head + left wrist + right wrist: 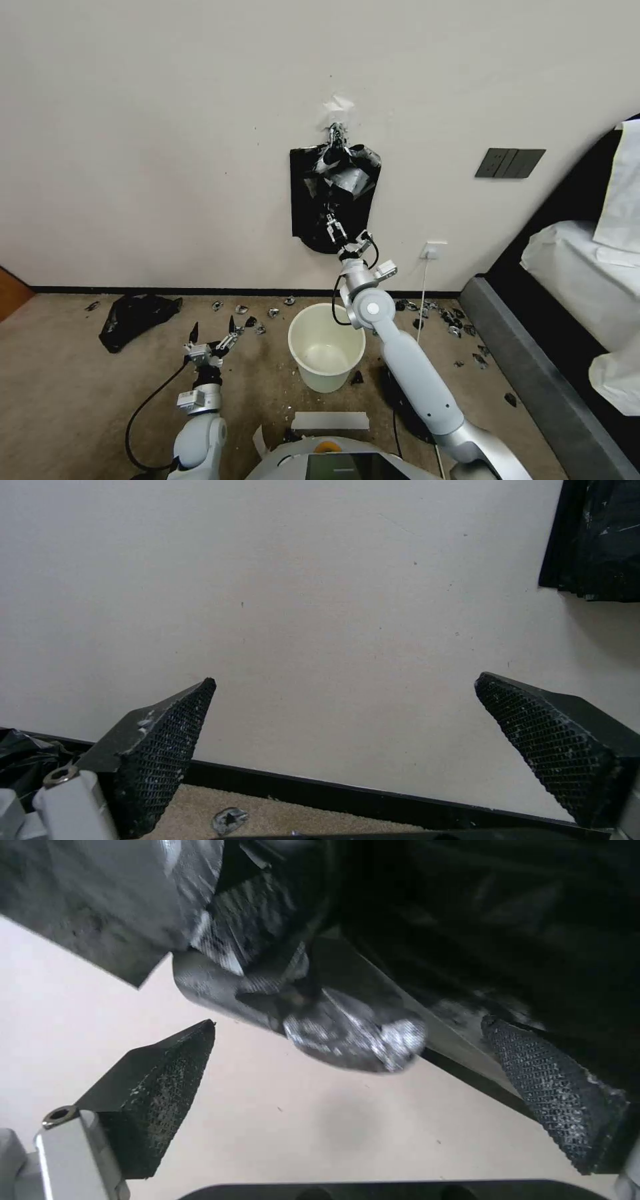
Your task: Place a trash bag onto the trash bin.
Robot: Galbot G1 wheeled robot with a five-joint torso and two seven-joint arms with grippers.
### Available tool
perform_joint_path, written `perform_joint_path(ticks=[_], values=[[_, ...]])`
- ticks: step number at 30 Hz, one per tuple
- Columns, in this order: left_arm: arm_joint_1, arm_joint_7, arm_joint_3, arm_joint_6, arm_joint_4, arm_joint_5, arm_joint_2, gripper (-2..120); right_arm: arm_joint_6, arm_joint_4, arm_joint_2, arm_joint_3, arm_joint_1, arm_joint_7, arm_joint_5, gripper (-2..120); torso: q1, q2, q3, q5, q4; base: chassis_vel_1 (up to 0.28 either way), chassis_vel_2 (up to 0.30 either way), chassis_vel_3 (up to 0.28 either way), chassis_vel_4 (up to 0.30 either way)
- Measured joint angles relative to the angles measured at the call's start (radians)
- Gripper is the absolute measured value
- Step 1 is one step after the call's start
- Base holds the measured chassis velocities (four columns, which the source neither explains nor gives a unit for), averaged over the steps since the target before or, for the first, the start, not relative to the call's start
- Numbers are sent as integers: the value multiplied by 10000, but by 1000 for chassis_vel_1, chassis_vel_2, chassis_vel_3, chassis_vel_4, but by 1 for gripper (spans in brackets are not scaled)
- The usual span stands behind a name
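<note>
Right pincer (331, 225) wide open against the hanging black bag (333, 193): push in so one thin sheet sits between the pads, then squeeze gently.

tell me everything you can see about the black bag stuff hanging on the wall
The trash bag hangs flat on the cream wall from a silvery clip, above the trash bin. It is thin, glossy black plastic film, crumpled near the top. The right gripper is raised at its lower part, jaws open, one finger against the film.
</note>
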Motion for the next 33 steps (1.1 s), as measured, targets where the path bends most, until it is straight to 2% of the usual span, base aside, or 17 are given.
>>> perform_joint_path(ticks=[11,14,18,19,20,22,23,26,28,29,31,33], values=[[23,2,-9,0,14,30,17,100,81,-426,246,58,387,-101,122,100,0,0,0,1,0,0,0,0,0],[2,2,-7,0,47,47,21,100,84,-427,258,72,377,-102,122,96,0,0,0,1,0,0,0,0,0],[-59,2,19,0,98,82,23,100,85,-425,282,82,323,-102,103,80,0,0,0,1,-1,0,0,0,0],[-59,2,19,0,98,82,23,100,85,-425,282,82,323,-102,103,80,0,0,0,1,-1,0,0,0,0],[-70,2,31,0,118,101,21,100,85,-433,296,81,321,-102,82,73,0,0,0,0,-1,0,0,0,0],[-84,2,42,0,165,139,17,100,84,-459,311,95,319,-102,60,65,0,0,0,0,-1,0,0,0,0],[-84,2,42,0,165,139,17,100,84,-459,311,95,319,-102,60,65,0,0,0,0,-1,0,0,0,0],[-98,2,58,-1,215,178,18,100,95,-458,302,118,316,-101,47,50,0,0,-1,1,-1,0,0,0,0],[-107,2,63,0,227,182,19,100,103,-447,303,122,311,-99,40,46,0,0,-1,1,-1,0,0,0,0],[-126,3,69,-1,244,188,21,100,113,-418,303,126,295,-93,23,40,0,0,-1,1,0,0,0,0,0],[-147,2,75,-2,258,191,23,100,120,-383,306,126,268,-89,-16,37,0,0,-1,0,-1,0,0,0,0],[-195,3,90,-2,279,193,29,100,132,-335,314,126,210,-75,-112,27,0,0,-1,0,-1,0,0,0,0]])
